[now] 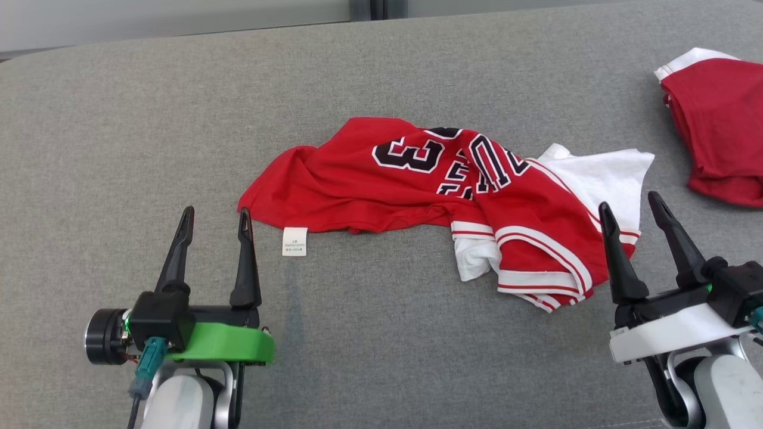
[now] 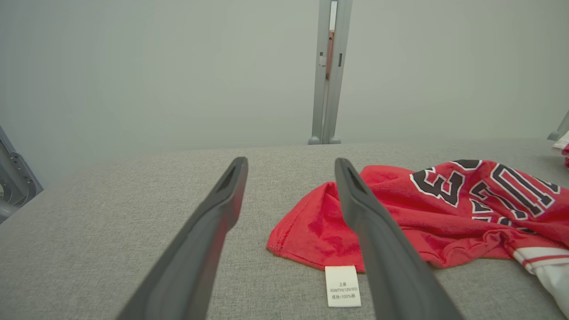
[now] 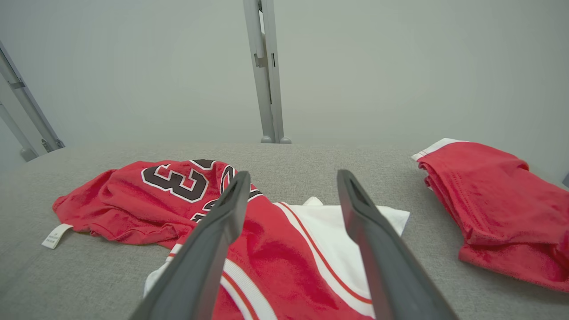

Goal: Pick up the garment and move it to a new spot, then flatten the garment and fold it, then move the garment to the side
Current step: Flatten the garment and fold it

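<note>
head camera, high on the robot, looks forward and down over the grey padded surface [image 1: 381, 369], left gripper [image 1: 216, 217] and right gripper [image 1: 632, 205] low in its corners; left wrist camera sits low and close to the surface, facing along its own fingers [image 2: 209, 235] toward a pale wall [image 2: 133, 66] and upright post [image 2: 329, 71]; right wrist camera faces the same way from further right; all three share the red jersey [image 1: 369, 179]; head and right wrist share the second red garment [image 1: 721, 119]
</note>
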Available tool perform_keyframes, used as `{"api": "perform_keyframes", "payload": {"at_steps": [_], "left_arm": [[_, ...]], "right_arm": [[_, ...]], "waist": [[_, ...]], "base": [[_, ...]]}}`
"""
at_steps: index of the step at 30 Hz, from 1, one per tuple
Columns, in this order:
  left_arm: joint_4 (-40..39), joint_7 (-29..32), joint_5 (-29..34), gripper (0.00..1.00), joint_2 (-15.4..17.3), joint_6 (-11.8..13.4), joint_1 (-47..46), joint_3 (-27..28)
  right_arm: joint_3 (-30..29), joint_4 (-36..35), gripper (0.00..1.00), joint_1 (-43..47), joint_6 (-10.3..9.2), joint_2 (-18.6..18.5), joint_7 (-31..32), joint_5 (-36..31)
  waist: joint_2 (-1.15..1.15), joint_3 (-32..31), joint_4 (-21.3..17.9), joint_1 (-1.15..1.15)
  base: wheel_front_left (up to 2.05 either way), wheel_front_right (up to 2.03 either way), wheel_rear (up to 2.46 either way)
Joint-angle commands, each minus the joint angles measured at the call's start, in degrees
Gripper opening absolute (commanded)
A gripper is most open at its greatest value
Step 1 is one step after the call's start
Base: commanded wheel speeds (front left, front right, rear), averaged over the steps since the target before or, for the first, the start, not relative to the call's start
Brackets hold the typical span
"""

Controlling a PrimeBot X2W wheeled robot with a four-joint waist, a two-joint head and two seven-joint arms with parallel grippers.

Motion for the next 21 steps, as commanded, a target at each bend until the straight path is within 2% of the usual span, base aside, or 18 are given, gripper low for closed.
{"api": "perform_keyframes", "payload": {"at_steps": [1, 8, 21], "left_arm": [[0.2, 0.0, -0.2, 1.00, 0.5, 0.4, 0.9, 0.3], [0.7, 0.0, -1.0, 1.00, 0.7, 0.6, 3.1, 0.6], [0.8, 0.0, -1.5, 1.00, 0.9, 0.6, 3.0, 0.1]], "right_arm": [[0.3, -0.9, 1.00, 1.3, 0.01, 0.3, 0.4, -0.2], [1.1, -3.4, 1.00, 4.4, 0.01, 1.8, 2.1, -0.1], [0.8, -4.3, 1.00, 4.6, 0.01, 2.1, 3.1, -0.1]], "waist": [[0.00, -1.1, -0.1, 0.00], [0.00, -2.9, -0.5, 0.00], [0.00, -2.9, -0.5, 0.00]], "base": [[0.00, 0.00, 0.00], [0.00, 0.00, 0.00], [0.00, 0.00, 0.00]]}}
